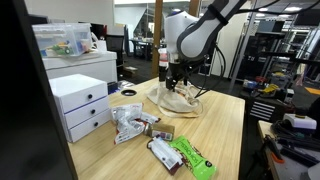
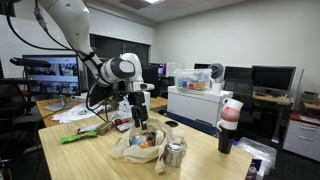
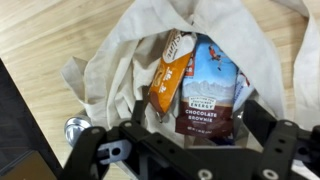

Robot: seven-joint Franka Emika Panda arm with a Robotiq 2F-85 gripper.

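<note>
Wrist view is cutting off your gripper [image 3: 190, 108] at the bottom edge, so only its dark fingers [image 3: 128, 120] and linkage are showing. The jaws are standing wide apart and gripping nothing. Between them, just beyond the tips, an orange bar [image 3: 175, 70] and a brownie bar [image 3: 212, 85] are lying side by side in the open mouth of the bag [image 3: 110, 50]. The orange bar is overlapping the brownie bar's edge. You cannot tell whether the tips are brushing the cloth. A can [image 3: 75, 127] is peeking out beside the bag, partly hidden by the linkage.

In an exterior view, your gripper [image 1: 178, 78] is hanging straight over the bag [image 1: 180, 98] on the table [image 1: 225, 130]. The jaws are looking too small and dark to read, and the cloth is hiding the bars. Silver packs [image 1: 128, 122] and a green pack [image 1: 190, 155] are lying nearer the camera, apart from the bag. Drawers [image 1: 80, 105] are standing at the table's side.

In an exterior view, your gripper [image 2: 138, 118] is pointing down at the mouth of the bag [image 2: 140, 148]. Its tips are blending with the contents, so contact is hard to judge. The can [image 2: 175, 153] is standing just beside the bag, the green pack [image 2: 80, 133] is lying well apart, and a cup [image 2: 230, 125] is standing near the table's edge.
</note>
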